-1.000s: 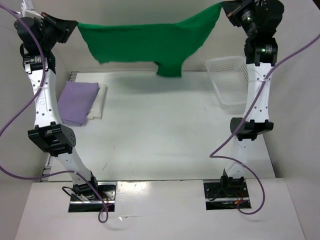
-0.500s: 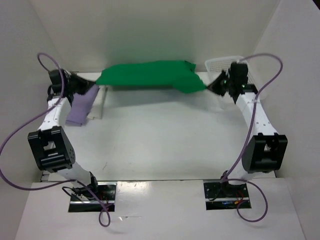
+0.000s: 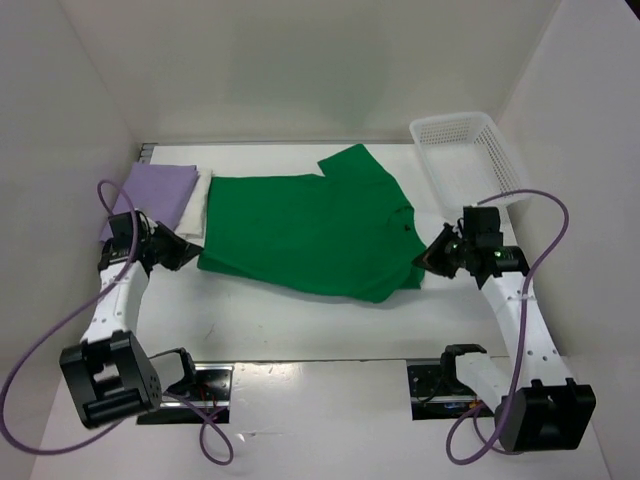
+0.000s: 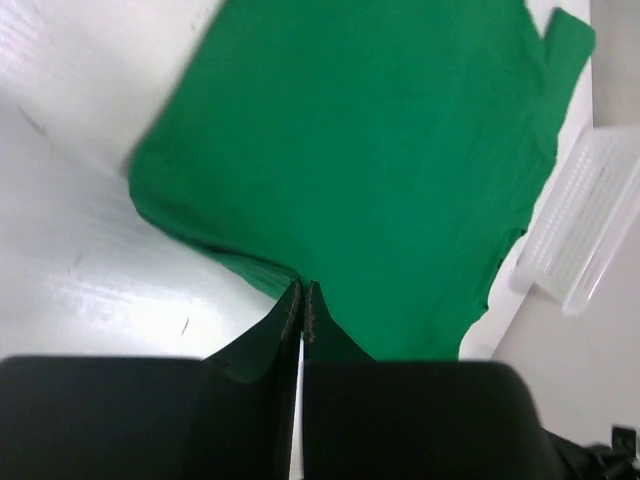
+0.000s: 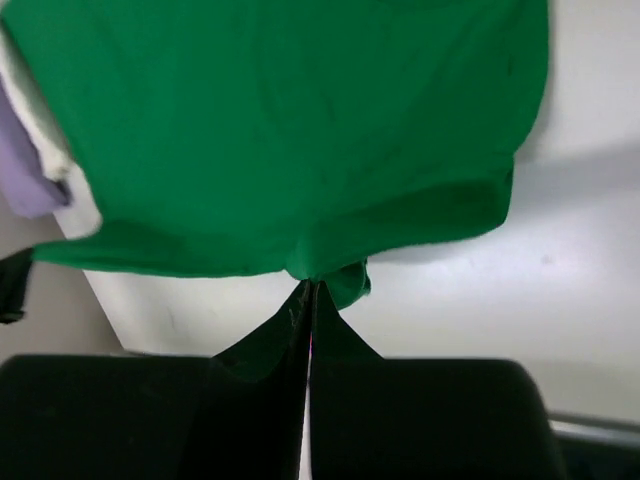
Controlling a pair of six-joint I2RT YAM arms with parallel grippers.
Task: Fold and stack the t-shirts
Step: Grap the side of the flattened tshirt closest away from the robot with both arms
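The green t-shirt is spread out over the middle of the table, its near edge still held up in the air, one sleeve pointing toward the back. My left gripper is shut on its left near corner, seen pinched at the fingertips in the left wrist view. My right gripper is shut on the shirt's right near corner, the cloth bunched at the tips. A folded lavender t-shirt rests on a folded white t-shirt at the back left.
A white lattice basket stands at the back right, just beyond the right arm. White walls close in the table at the back and both sides. Purple cables loop beside each arm.
Both arms have swung down from holding the green t-shirt stretched high in the air and drawn it toward the near side; it is now being laid down on the table, its near edge still in the air.
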